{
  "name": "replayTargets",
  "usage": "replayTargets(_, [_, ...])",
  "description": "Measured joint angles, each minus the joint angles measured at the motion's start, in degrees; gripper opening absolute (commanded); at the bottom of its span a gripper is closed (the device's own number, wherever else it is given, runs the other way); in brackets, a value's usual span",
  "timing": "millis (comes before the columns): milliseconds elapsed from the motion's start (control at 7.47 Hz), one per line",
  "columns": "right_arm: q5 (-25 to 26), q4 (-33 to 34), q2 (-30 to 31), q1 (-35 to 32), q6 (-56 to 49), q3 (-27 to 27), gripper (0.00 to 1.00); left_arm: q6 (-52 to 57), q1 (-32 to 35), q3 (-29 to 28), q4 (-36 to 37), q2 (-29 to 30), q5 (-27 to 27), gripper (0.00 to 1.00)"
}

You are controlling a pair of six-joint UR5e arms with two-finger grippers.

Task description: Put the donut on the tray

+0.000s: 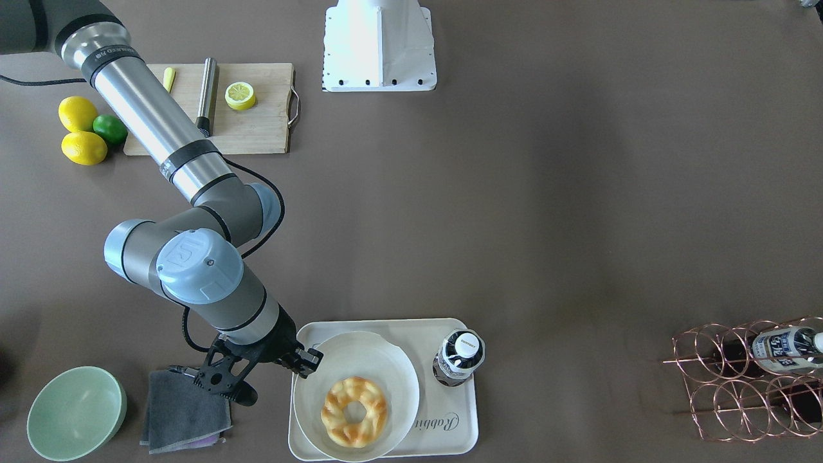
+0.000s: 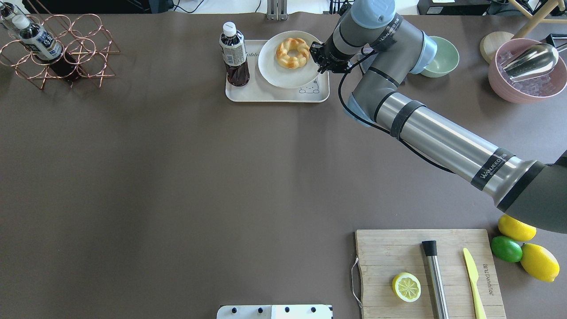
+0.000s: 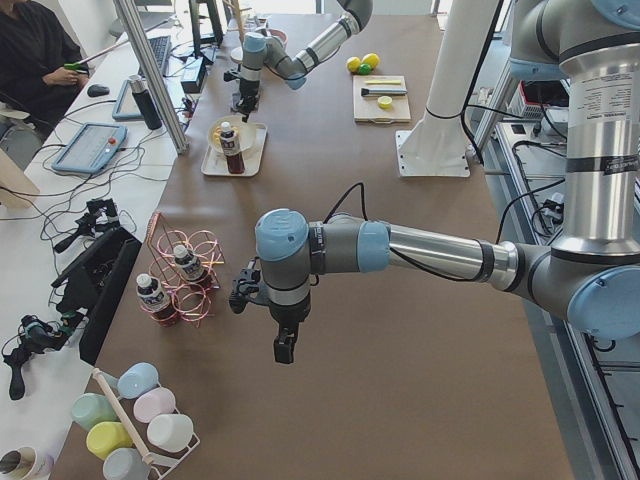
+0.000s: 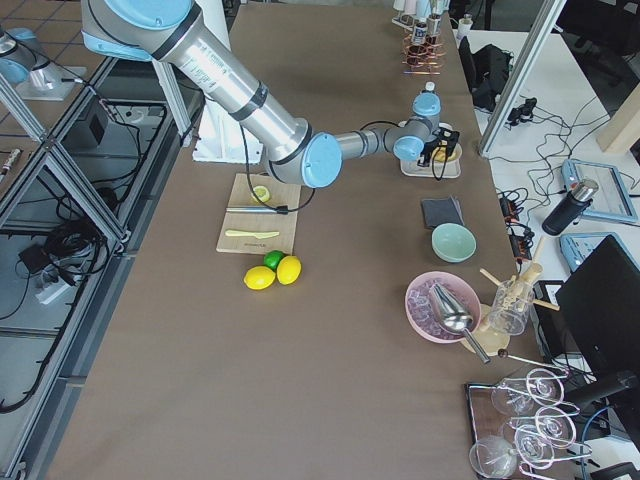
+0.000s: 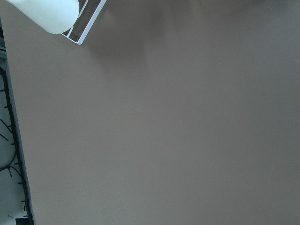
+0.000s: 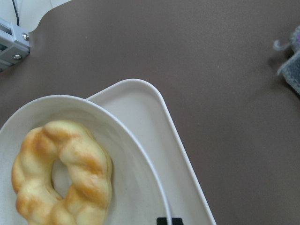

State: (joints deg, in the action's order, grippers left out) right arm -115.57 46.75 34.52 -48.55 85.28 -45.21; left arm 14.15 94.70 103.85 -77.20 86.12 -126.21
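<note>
The golden braided donut [image 1: 354, 411] [image 2: 292, 52] [image 6: 61, 173] lies on a white round plate [image 1: 360, 357] [image 2: 283, 75] [image 6: 126, 154]. The plate stands on the cream tray [image 1: 450, 431] [image 2: 274, 95] [image 6: 154, 122]. My right gripper [image 1: 313, 360] [image 2: 320, 60] [image 6: 169, 221] is at the plate's rim beside the donut, its fingertips nearly together on that rim. My left gripper [image 3: 284, 350] hangs over bare table far from the tray. I cannot tell whether it is open or shut.
A dark drink bottle [image 1: 460, 357] [image 2: 233, 53] stands on the tray next to the plate. A green bowl [image 1: 76, 411] and a grey cloth [image 1: 183, 411] lie beside the right arm. A copper wine rack [image 2: 57, 48], a cutting board [image 2: 398, 257] and a pink bowl [image 2: 527, 71] stand farther off.
</note>
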Motion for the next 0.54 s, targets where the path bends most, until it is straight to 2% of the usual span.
replayTargets(134, [0.63, -0.96, -0.45, 0.27, 0.43, 0.97, 0.91, 0.00, 0.02, 0.02, 0.02, 0.05, 0.03, 0.98])
replayTargets(268, [0.90, -1.36, -0.59, 0.40, 1.12, 0.96, 1.00, 0.00, 0.04, 0.03, 0.03, 0.14, 0.03, 0.98])
replayTargets(535, [1.02, -1.50, 0.00, 0.53, 1.70, -0.53, 1.00, 0.00, 0.04, -0.07, 0.03, 0.41, 0.01, 0.98])
